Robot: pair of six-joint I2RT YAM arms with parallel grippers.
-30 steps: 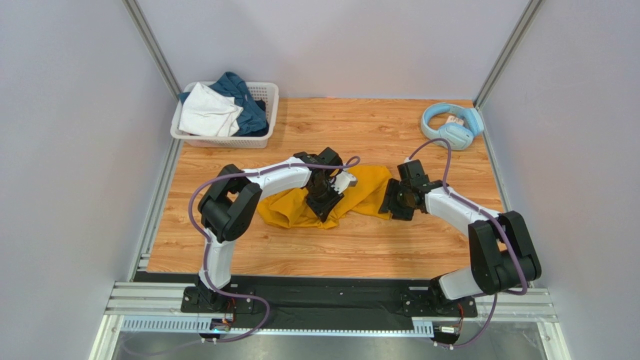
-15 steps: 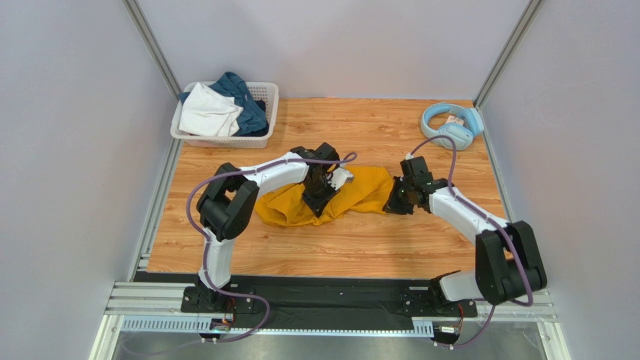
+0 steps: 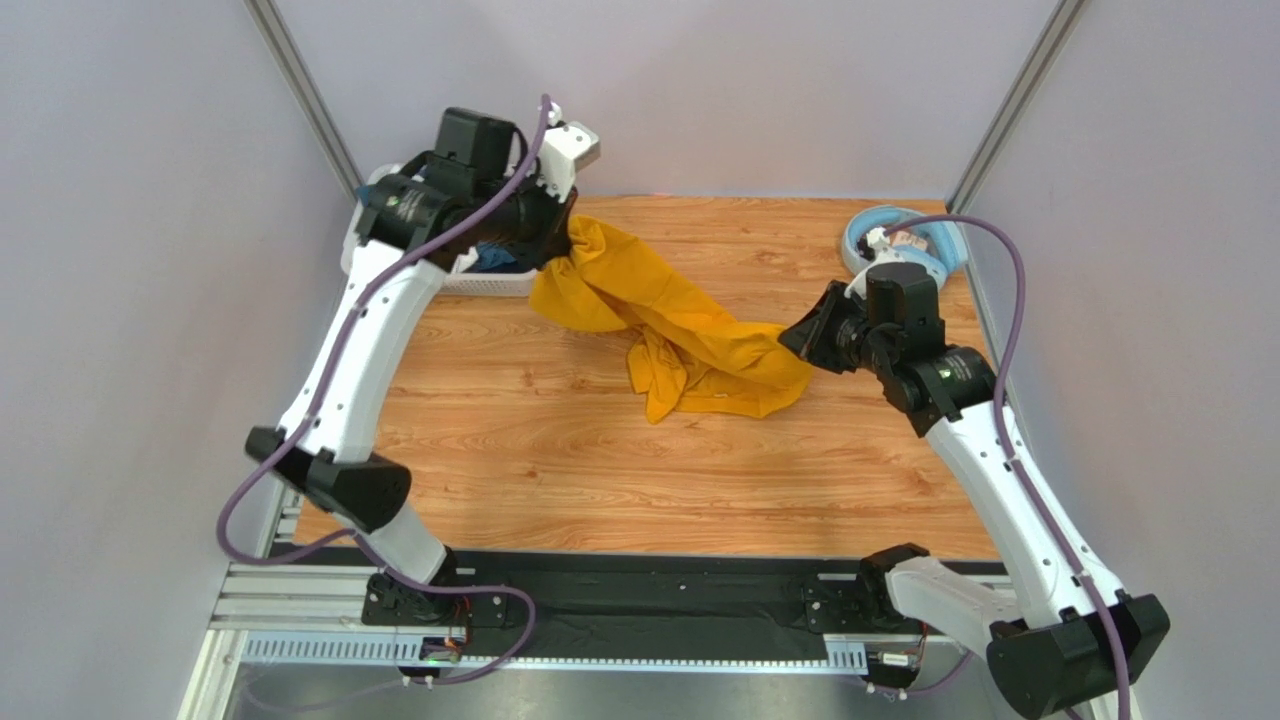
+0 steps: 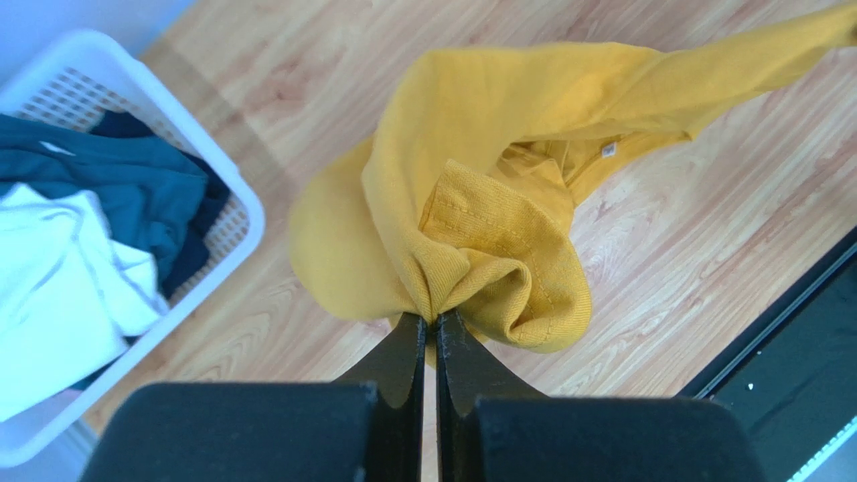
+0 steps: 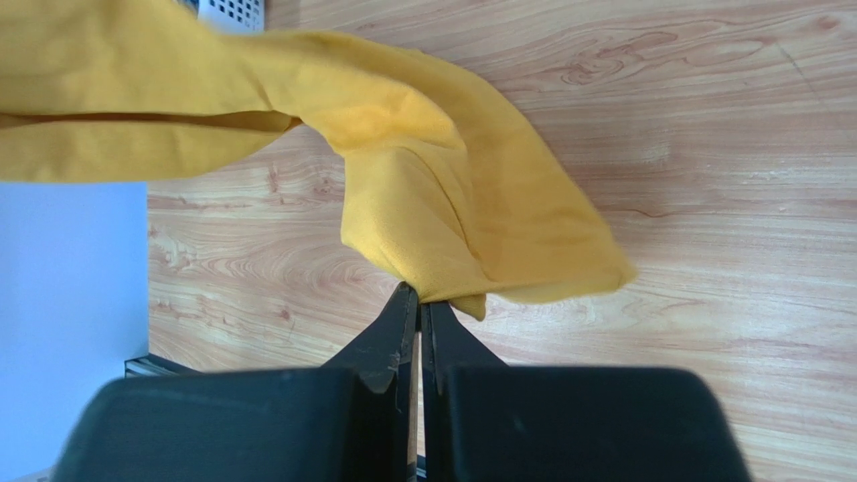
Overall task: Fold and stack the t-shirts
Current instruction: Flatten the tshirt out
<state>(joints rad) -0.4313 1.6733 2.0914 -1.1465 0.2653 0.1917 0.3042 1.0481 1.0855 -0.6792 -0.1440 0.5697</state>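
Note:
A mustard-yellow t-shirt (image 3: 669,323) hangs in the air above the wooden table, stretched between both arms. My left gripper (image 3: 568,240) is raised at the back left, shut on a bunched fold of the shirt (image 4: 473,251). My right gripper (image 3: 807,342) is lower at the right, shut on another edge of the shirt (image 5: 443,221). The middle of the cloth sags toward the table. A white garment (image 4: 50,291) and a dark teal one (image 4: 111,181) lie in the basket.
The white lattice basket (image 4: 236,216) stands at the back left corner, mostly hidden behind my left arm in the top view. Light-blue headphones (image 3: 887,233) lie at the back right. Grey walls close in the table (image 3: 601,480) on three sides.
Both grippers shut on the yellow shirt where it lay bunched and lifted it. The left arm swung up and back toward the basket; the right rose almost straight up, pulling the cloth out.

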